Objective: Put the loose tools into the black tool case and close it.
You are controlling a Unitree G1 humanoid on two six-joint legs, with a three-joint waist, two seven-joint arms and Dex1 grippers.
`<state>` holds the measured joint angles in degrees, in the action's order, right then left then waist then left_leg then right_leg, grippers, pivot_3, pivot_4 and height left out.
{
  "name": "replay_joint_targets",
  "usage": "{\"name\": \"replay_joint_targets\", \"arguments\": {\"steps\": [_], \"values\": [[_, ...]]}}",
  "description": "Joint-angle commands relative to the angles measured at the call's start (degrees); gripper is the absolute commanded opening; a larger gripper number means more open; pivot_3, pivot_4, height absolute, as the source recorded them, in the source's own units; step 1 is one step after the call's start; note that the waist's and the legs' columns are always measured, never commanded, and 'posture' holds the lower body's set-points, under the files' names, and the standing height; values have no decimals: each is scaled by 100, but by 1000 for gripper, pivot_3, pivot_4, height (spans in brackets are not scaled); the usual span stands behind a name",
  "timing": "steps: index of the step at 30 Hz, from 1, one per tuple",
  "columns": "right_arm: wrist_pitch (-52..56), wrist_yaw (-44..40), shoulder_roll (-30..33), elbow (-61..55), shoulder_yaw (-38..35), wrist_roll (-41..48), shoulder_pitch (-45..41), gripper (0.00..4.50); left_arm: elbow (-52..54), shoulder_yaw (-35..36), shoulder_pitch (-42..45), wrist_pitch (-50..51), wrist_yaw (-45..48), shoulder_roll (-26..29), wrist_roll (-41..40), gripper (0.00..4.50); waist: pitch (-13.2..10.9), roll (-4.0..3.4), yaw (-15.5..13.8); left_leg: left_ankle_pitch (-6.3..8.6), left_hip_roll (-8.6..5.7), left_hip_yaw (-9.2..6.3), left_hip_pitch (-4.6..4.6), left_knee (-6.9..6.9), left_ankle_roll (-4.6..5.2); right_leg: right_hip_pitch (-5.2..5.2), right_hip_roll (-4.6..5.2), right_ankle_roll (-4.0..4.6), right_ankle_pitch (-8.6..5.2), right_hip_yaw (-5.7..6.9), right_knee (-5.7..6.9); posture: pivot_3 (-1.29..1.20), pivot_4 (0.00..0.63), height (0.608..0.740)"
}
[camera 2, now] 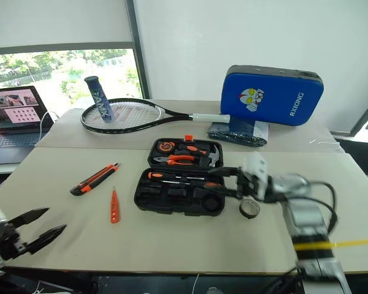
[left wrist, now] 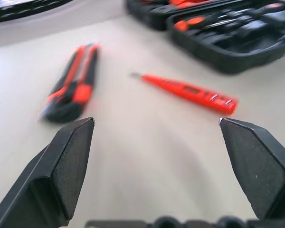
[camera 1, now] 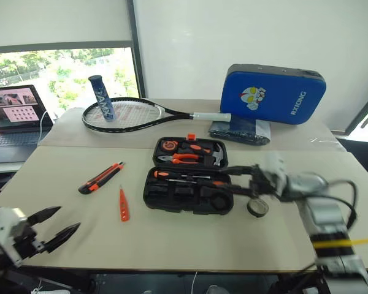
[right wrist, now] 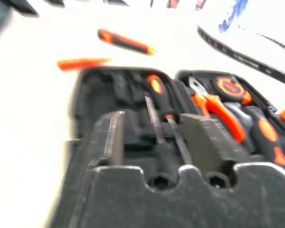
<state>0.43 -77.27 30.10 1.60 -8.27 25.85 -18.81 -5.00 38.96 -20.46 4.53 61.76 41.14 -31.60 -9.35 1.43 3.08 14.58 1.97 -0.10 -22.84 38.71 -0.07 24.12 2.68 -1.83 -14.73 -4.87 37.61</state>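
At left of centre in the head view lie your knife (camera 1: 101, 177) and tester (camera 1: 123, 205), beside the open case (camera 1: 187, 184): light, stiff, slippery; pinch mid-handle. Left tool (camera 1: 54, 228) gapes empty; right tool (right wrist: 156, 142) parted, empty.

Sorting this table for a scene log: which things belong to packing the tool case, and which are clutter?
Job: open black plastic tool case, orange-black utility knife, slim orange tester screwdriver, small black tape roll.
Clutter: black racket, blue padded pad, laptop, blue tube.

Bright daylight from window (camera 1: 61, 76); soft shadows; wrist views blurred, probably motion; right claw (camera 1: 248, 179) smeared.
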Motion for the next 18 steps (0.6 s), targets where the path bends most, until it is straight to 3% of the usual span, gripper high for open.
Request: {"name": "replay_joint_targets", "arguments": {"steps": [1, 2, 5, 10, 14, 18], "values": [[-504, -128, 156, -405, -556, 425, 715, 4194, 267, 395, -397, 69, -290, -174, -78, 4500, 0, 2, -16, 0, 0, 3, 4, 1, 0, -5, 1, 0, 0, -2, 2, 0, 150, 740], [-500, -132, 160, -426, -649, 561, 889, 4448, 453, 396, -498, 142, -326, -223, -145, 4500, -2, 6, -21, -1, 0, 10, 11, 5, -1, -11, 0, -1, 0, -3, 2, 0, 150, 740], [-813, -294, 219, -325, -726, 605, 1186, 4448, 1062, 305, -635, 606, -631, -270, -264, 4500, -10, 19, -33, -3, 0, 36, 39, 7, -3, -34, -3, -3, -2, -13, 2, 0, 150, 740], [-954, -223, 263, -426, -663, 652, 1217, 4448, 2685, -12, -406, 2763, -1844, 39, -1099, 4500, -17, 31, -50, -3, 14, 60, 109, 6, -4, -101, -22, -31, -33, -10, 1, 0, 150, 740], [-835, -184, 273, -573, -488, 720, 1000, 4448, 3390, -578, 703, 4848, -3486, 470, -1646, 4500, -19, 31, -68, -3, 7, 56, 107, 6, -4, -101, -22, -35, -34, -15, 6, 0, 150, 740], [-672, -136, 268, -755, -286, 819, 814, 4448, 3515, -1023, 2315, 6881, -5286, 20, -2164, 4500, -20, 33, -40, -2, -3, 12, 105, 4, -5, -98, -24, -4, -15, -18, 12, 0, 150, 740]]}}
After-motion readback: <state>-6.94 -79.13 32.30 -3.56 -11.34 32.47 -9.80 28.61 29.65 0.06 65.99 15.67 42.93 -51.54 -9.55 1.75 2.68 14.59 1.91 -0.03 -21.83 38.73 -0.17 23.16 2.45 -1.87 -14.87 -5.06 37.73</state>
